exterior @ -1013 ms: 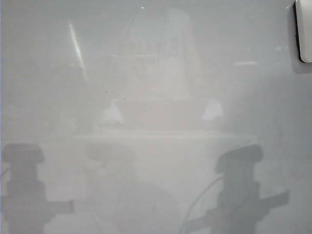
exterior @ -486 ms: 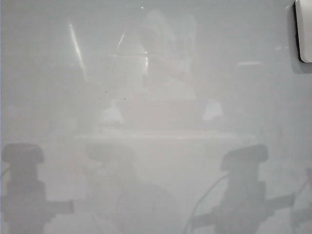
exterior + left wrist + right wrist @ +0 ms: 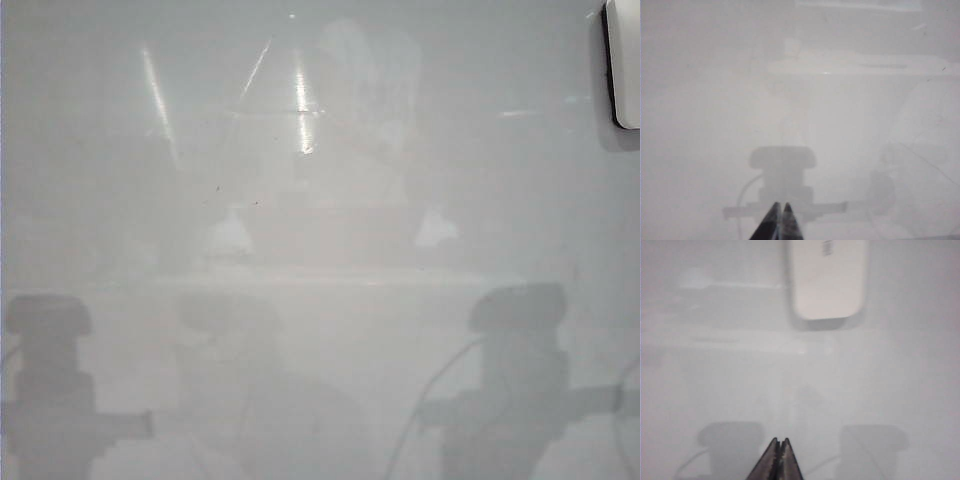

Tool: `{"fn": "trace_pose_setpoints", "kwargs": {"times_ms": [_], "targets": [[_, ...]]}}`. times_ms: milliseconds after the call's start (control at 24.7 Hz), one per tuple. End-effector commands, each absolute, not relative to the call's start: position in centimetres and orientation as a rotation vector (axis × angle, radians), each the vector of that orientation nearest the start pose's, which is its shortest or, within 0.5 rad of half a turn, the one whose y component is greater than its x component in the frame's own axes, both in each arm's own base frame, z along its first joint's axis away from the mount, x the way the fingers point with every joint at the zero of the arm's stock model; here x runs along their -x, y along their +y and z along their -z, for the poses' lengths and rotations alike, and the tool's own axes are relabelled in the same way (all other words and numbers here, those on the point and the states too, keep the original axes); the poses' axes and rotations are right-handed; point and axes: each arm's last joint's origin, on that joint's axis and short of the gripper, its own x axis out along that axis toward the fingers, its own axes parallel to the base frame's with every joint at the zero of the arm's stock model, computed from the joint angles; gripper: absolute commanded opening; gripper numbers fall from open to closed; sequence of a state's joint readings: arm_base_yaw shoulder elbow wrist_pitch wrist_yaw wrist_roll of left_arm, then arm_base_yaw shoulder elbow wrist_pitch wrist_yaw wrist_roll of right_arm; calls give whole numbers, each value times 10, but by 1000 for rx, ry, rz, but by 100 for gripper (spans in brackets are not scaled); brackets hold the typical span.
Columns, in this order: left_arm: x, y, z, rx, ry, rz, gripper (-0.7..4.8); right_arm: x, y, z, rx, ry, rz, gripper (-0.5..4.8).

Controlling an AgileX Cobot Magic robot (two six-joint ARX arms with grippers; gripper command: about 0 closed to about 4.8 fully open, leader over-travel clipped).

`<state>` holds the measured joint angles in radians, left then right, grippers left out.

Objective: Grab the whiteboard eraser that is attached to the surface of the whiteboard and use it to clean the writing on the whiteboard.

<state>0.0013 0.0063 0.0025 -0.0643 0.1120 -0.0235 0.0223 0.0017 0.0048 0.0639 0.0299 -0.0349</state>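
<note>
The whiteboard [image 3: 320, 300] fills every view, glossy and pale grey. The whiteboard eraser [image 3: 625, 62], a white rounded block with a dark edge, sits on the board at the far top right corner of the exterior view, partly cut off. The right wrist view shows the same eraser [image 3: 827, 280] well ahead of my right gripper [image 3: 779, 441], which is shut and empty and well apart from it. My left gripper [image 3: 780, 205] is also shut and empty over bare whiteboard [image 3: 700, 100]. No red writing shows in any view. Only the arms' shadows appear in the exterior view.
The left arm's shadow [image 3: 50, 390] and the right arm's shadow [image 3: 520, 380] lie along the board's lower part. Faint reflections and light streaks [image 3: 303, 110] cross the upper middle. Two tiny dark specks [image 3: 255, 203] mark the board left of centre.
The right arm's shadow has slid to the right in the exterior view and the bright reflections near the top have shifted. The left arm's shadow has stayed put.
</note>
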Motion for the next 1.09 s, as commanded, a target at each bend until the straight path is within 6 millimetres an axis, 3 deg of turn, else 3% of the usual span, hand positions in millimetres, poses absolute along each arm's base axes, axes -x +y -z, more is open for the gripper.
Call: {"fn": "trace_pose_setpoints", "kwargs": {"times_ms": [41,1094], "targets": [[-97,-3,-160,30,54,116,-5,-97,0,-172,20,-84,75,-5],[-97,-3,-160,30,54,116,-5,-98,1,-166,13,-27,-34,-5]]}}
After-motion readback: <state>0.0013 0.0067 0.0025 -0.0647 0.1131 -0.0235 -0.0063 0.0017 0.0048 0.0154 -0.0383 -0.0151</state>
